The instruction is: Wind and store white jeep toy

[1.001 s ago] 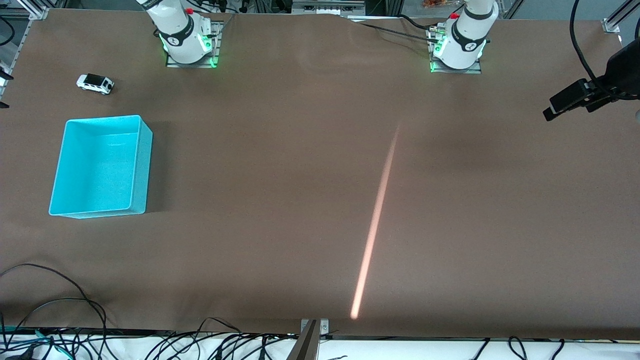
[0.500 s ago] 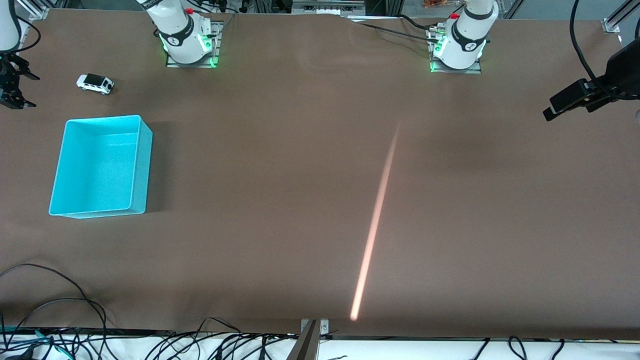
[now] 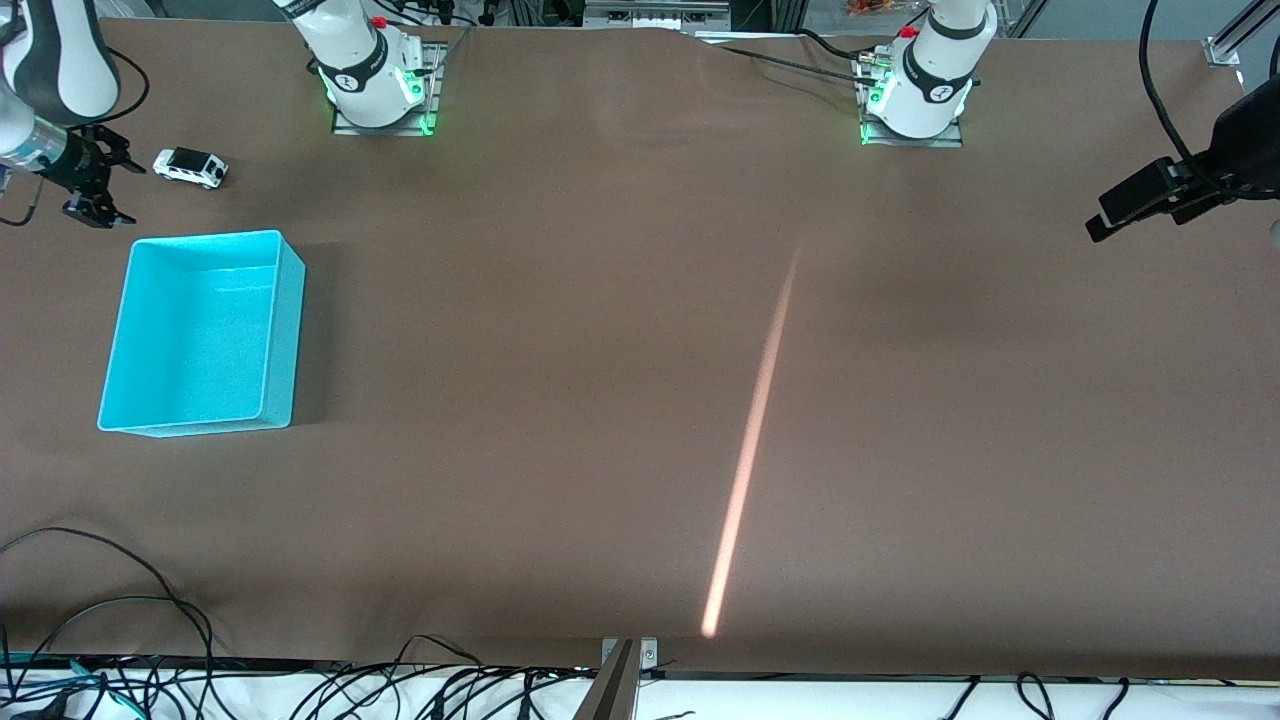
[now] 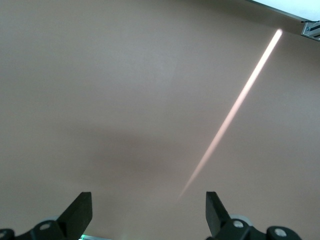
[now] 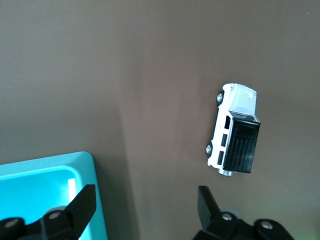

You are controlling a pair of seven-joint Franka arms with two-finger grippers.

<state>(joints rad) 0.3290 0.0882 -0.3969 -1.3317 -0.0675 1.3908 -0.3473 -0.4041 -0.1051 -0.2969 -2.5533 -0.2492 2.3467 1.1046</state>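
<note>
Over at the right arm's end of the table, the right gripper (image 3: 95, 185) hangs above the brown table (image 3: 600, 400), its fingers (image 5: 82, 200) spread wide with nothing between them. Just beside it sits the white jeep toy (image 3: 190, 167), all four wheels down, lying nearer to the robot bases than the cyan bin (image 3: 285, 330). Its long axis runs along the table's length, slightly skewed; the wrist view shows the pale hood at one end and the black ribbed roof (image 5: 241, 145) at the other, though which end faces the gripper is hard to call. White body, dark wheels, boxy shape.

Next along, the bin: an open rectangular tub, well apart from the jeep, nearer to the front camera, and it has nothing in it.

Moving on, a thin streak of light (image 3: 750, 450) slants across the middle of the cloth.

At the left arm's end, the left gripper (image 3: 1140, 205) waits above the table's edge, fingers (image 4: 80, 212) parted and holding nothing.
</note>
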